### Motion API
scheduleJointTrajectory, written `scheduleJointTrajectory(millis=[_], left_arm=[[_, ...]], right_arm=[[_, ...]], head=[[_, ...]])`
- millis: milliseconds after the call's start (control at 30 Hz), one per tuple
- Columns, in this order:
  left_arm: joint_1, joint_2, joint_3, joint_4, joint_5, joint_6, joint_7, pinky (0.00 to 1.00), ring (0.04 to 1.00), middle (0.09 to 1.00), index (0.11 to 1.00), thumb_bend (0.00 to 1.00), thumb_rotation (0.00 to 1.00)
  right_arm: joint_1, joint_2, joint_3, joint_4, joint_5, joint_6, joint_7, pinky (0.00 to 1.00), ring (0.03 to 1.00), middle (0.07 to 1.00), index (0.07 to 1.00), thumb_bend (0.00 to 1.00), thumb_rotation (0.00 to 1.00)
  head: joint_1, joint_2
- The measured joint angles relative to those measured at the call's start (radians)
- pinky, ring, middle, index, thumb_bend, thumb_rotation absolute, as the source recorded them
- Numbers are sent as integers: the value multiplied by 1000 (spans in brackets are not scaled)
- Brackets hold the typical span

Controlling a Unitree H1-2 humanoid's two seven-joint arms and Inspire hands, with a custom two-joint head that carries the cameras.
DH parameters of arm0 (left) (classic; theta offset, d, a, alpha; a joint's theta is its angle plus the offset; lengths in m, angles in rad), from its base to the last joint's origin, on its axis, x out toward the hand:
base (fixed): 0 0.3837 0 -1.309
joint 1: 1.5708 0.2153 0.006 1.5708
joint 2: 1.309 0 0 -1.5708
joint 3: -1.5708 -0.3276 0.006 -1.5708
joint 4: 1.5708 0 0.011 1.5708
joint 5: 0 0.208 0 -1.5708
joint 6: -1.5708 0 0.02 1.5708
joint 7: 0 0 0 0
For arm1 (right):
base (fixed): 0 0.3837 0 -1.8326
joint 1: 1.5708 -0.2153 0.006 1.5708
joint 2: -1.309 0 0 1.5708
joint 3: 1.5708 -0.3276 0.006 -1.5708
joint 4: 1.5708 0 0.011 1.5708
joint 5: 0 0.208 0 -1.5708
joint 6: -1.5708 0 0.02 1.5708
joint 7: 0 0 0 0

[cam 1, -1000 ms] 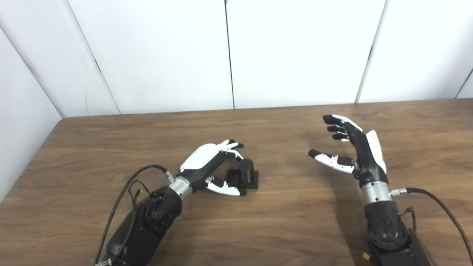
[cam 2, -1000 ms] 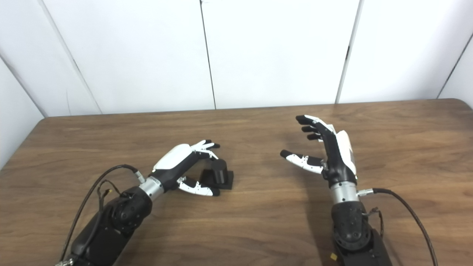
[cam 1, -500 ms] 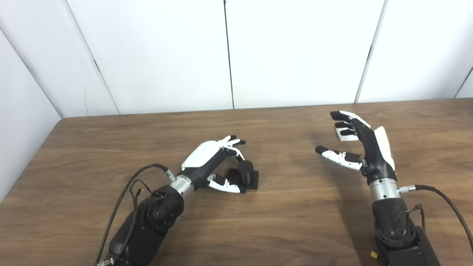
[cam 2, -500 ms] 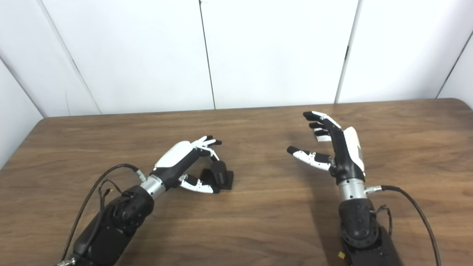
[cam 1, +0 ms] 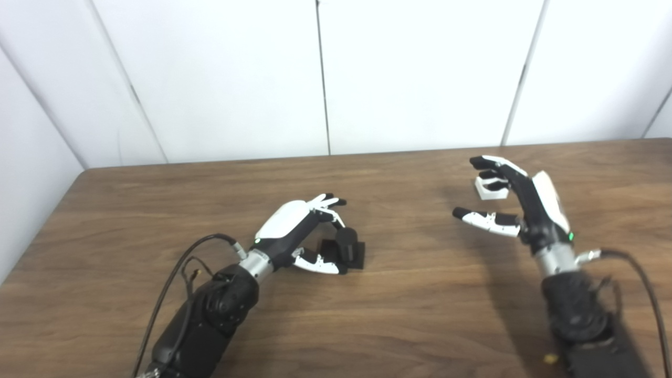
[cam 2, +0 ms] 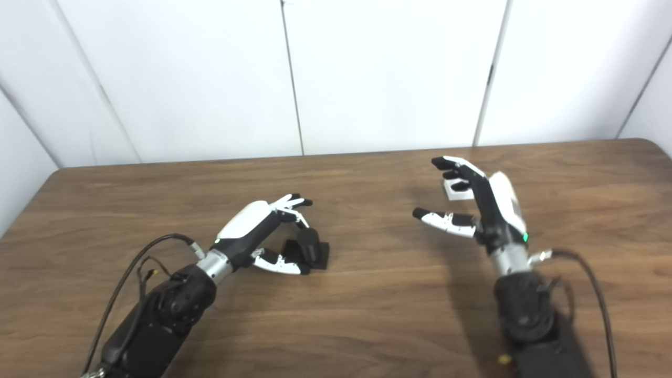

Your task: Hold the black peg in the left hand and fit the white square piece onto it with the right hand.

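Right hand reaches the white square piece; left hand closes around the black peg

The right hand (cam 1: 517,202), fingers spread and empty, has advanced so its fingertips overlap the small white square plastic piece (cam 1: 491,189) on the brown wooden counter (cam 1: 399,315). The left hand (cam 1: 304,231) stays curled around the black cylindrical peg on its square base (cam 1: 346,249); whether it grips is unclear.

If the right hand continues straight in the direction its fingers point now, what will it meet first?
Probably the white square piece: it lies on the table just beyond the open right hand. Height above it is unclear.
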State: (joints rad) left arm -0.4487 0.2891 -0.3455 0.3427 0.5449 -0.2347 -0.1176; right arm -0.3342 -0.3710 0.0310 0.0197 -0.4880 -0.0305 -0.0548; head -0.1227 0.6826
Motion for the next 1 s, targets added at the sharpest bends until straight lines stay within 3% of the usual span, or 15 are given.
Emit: scheduleJointTrajectory(millis=[167, 267, 633, 833, 1000], left_arm=[[5, 14, 8, 8, -9, -27, 0, 935, 988, 925, 492, 522, 76], [5, 14, 11, 28, -19, -53, 7, 925, 991, 929, 492, 522, 77], [2, 15, 12, 56, -28, -90, 29, 914, 982, 920, 492, 522, 76], [4, 16, 13, 56, -29, -90, 29, 919, 981, 918, 492, 522, 78], [5, 16, 15, 55, -32, -90, 28, 919, 982, 921, 492, 522, 77]], right_arm=[[-107, -140, 30, -13, -40, 38, 135, 605, 729, 758, 728, 775, 197], [-154, -178, 58, -13, -60, 68, 206, 609, 732, 762, 724, 779, 184], [-303, -240, 131, 160, -109, 99, 334, 673, 810, 817, 746, 745, 207], [-365, -231, 195, 281, -132, 106, 376, 864, 945, 907, 800, 728, 345], [-414, -231, 257, 389, -154, 87, 404, 921, 970, 935, 823, 763, 427]], head=[[-83, -15], [-92, -20], [-83, -23], [-80, -23], [-72, -25]])
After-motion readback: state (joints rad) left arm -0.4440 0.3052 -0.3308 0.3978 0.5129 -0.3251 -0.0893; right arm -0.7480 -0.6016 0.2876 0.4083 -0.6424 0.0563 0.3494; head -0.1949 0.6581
